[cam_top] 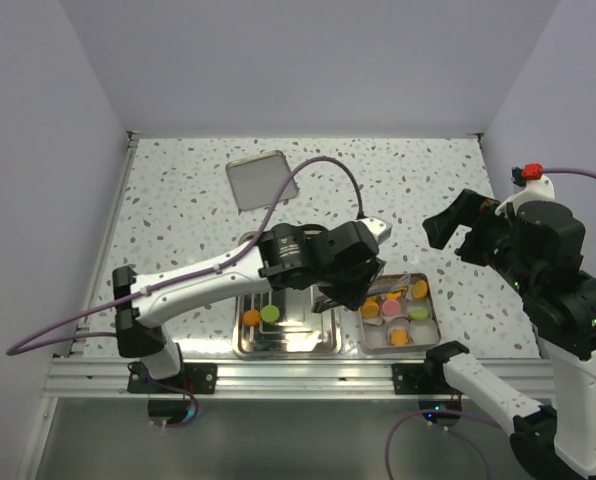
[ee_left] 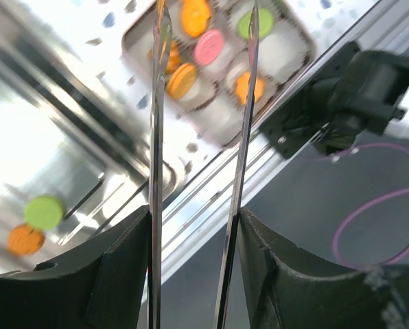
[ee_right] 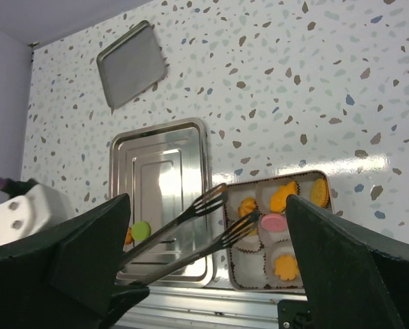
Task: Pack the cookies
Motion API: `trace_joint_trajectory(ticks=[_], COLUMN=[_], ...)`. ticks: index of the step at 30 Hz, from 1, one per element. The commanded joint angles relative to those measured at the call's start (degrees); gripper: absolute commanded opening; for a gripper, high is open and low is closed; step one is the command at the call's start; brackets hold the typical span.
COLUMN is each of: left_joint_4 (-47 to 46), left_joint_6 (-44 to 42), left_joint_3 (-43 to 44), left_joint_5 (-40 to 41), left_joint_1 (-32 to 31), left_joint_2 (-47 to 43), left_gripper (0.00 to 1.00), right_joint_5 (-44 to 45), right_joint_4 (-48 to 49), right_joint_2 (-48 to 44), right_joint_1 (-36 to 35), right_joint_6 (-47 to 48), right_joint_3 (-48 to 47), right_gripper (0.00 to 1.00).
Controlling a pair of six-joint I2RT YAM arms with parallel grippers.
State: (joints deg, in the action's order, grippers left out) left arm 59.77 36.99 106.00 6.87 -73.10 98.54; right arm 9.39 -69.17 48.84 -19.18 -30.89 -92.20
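Left gripper [ee_left: 194, 229] is clamped on tongs [ee_right: 213, 198], whose empty tips stand apart over the left edge of the tin [cam_top: 435, 325] at the worktop's [cam_top: 178, 200] near edge. Most cookies [cam_top: 395, 308] sit inside it; two lie in the tray's [cam_top: 298, 340] near-left corner. Right gripper [cam_top: 459, 232] gapes wide, empty.

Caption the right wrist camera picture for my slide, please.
Fork-tipped tongs poised over the square tin of cookies; two more cookies wait on the steel tray.
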Motion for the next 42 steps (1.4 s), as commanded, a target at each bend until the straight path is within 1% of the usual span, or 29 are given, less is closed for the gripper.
trace_joint_trajectory(ticks=[1,2,4,5,7,8,10,13,18,25,36,42], left_joint_4=[5.2,5.7,7.3,8.0,10.2,11.1,12.8,14.3,15.6,14.3,11.6,10.1], left_joint_6=[2.8,4.1,5.5,7.4,9.2,11.0,12.4,14.9,16.9,16.4,14.9,14.1], left_joint_3=[-6.0,-9.8,-13.7,-17.2,-20.6,-23.9,-28.2,-32.4,-35.8,-39.0,-41.0,-41.7], left_joint_5=[4.8,5.2,6.0,6.5,8.0,8.3,9.1,10.1,10.8,10.3,8.2,6.2], left_joint_1=[0.8,0.9,1.5,1.6,1.9,2.1,2.2,2.7,3.8,4.5,4.6,4.6], left_joint_2=[-7.2,-10.3,-13.4,-16.0,-18.6,-20.8,-22.9,-25.9,-27.4,-26.9,-26.1,-25.0], left_gripper=[0.56,0.56,0.56,0.56,0.56,0.56,0.56,0.57,0.59,0.59,0.59,0.58], right_joint_5=[-1.2,-1.4,-2.1,-2.3,-2.8,-2.9,-3.3,-4.3,-5.6,-5.5,-4.6,-4.0], right_joint_4=[2.2,2.3,2.4,2.4,2.4,2.4,2.4,2.5,2.9,2.5,2.3,2.3], right_joint_2=[0.5,0.5,0.5,0.6,0.6,0.6,0.7,0.9,1.3,1.0,0.5,0.1], right_joint_1=[-0.2,-0.3,-0.2,-0.2,-0.2,-0.2,-0.3,-0.2,-0.3,-0.4,-0.3,-0.3], right_joint_6=[-0.6,-0.7,-0.9,-1.0,-0.9,-1.1,-1.2,-1.4,-2.0,-1.7,-1.3,-1.2], right_joint_3=[0.7,0.9,1.1,1.1,1.1,1.3,1.5,1.9,2.5,2.6,3.0,3.3], right_gripper=[0.99,0.99,0.99,0.99,0.99,0.99,0.99,0.99,0.99,0.99,0.99,0.99])
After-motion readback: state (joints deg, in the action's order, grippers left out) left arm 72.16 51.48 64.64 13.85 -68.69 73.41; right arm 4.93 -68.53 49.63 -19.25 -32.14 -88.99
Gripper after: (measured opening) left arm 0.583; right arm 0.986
